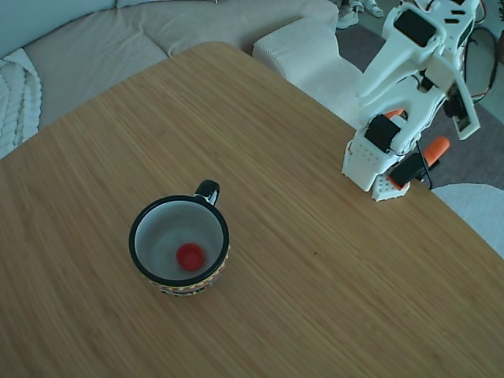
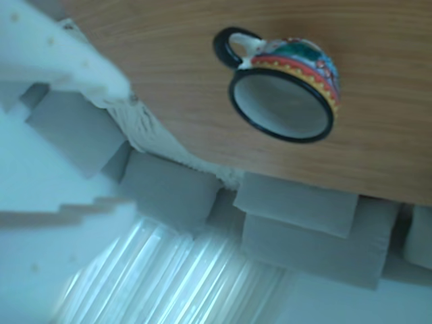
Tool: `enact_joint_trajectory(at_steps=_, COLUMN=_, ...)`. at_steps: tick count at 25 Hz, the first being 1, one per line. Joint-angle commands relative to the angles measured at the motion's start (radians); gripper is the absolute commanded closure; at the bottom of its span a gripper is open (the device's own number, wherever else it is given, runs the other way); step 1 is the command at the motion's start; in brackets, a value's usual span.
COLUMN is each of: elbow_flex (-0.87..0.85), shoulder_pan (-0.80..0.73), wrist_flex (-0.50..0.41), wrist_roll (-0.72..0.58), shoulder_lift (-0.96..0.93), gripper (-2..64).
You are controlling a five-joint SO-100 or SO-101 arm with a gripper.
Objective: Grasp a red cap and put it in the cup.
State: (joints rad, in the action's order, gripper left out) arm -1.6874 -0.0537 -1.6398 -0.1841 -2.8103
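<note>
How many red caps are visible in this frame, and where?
1. The red cap lies on the bottom inside the cup on the wooden table, seen in the fixed view. The other view does not show it.

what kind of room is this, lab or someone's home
Most likely a home living room: a beige sofa with cushions wraps behind the round wooden table, and a patterned mug sits on it. Nothing lab-like apart from the arm.

The cup (image 2: 283,91) stands upright on the wooden table (image 2: 385,101), sofa cushions (image 2: 297,202) beyond.
</note>
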Motion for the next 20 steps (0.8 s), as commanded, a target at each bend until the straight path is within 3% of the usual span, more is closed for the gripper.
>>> enact_joint_trajectory(at_steps=1, elbow_flex=0.002, shoulder_pan=0.003, wrist_flex=-0.006, wrist_roll=0.003, shoulder_lift=-0.009, gripper=46.9)
enact_joint_trajectory(at_steps=20, elbow_flex=-0.161, shoulder_pan=0.067, wrist_flex=0.097, wrist_roll=0.034, shoulder_lift=-0.245, gripper=47.5)
